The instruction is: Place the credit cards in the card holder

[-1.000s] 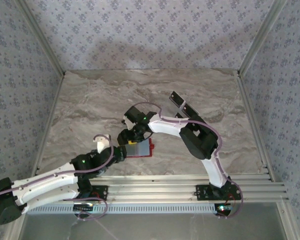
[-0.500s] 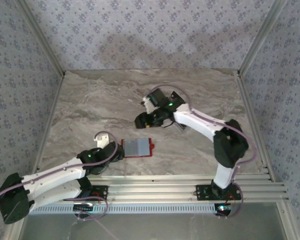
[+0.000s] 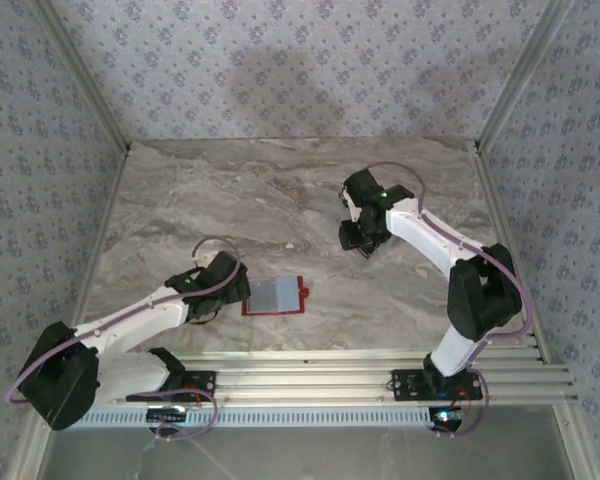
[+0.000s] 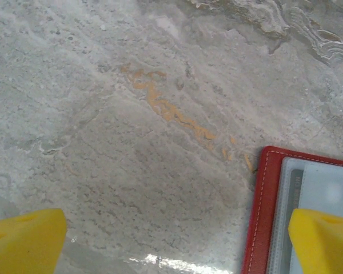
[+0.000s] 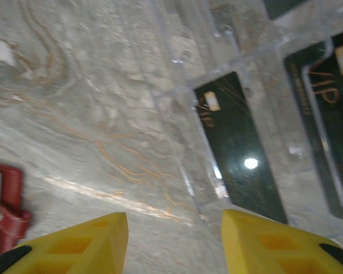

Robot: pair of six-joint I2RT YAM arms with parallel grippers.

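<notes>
The red card holder [image 3: 275, 297] lies open on the marble with a silvery grey credit card [image 3: 274, 294] lying on it. In the left wrist view its red stitched edge [image 4: 268, 211] and the grey card [image 4: 326, 188] sit at the lower right. My left gripper [image 3: 236, 288] hovers just left of the holder, wide open [image 4: 171, 245] over bare marble. My right gripper [image 3: 358, 238] is open [image 5: 174, 245] and empty, low over the table. A glossy black credit card [image 5: 240, 148] lies just ahead of its right finger, with a second black card [image 5: 326, 125] beyond. The holder [image 5: 8, 200] shows at that view's left edge.
Transparent sleeve edges [image 5: 183, 142] run around the black cards. A metal rail [image 3: 380, 360] borders the table's near edge, and patterned walls close in the other three sides.
My right arm has swung away from the card holder, back and to the right, over the black cards. The grey card stays on the holder. My left arm has shifted slightly forward and down.
</notes>
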